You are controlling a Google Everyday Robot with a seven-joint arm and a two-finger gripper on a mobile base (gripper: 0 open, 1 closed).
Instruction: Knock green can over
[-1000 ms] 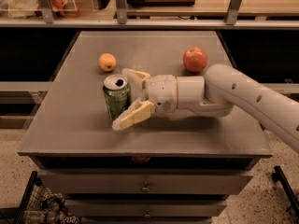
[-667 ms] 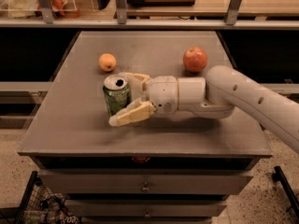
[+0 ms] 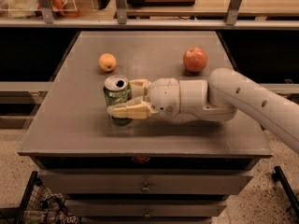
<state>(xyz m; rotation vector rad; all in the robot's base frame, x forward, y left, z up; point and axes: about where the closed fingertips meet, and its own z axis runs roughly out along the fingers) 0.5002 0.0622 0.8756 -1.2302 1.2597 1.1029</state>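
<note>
1. A small orange fruit [image 3: 107, 62] sits toward the back left of the table [image 3: 65, 129], well apart from me.
2. The green can [image 3: 116, 93] stands upright at left-centre, silver top showing; my near finger hides part of its lower front.
3. My gripper [image 3: 121, 97] lies low over the tabletop with its fingers [image 3: 130, 111] spread, one on each side of the can. The far fingertip is hard to make out.
4. A red apple [image 3: 195, 59] rests behind my wrist.
5. My arm [image 3: 252, 101] is cut off at the right edge.
</note>
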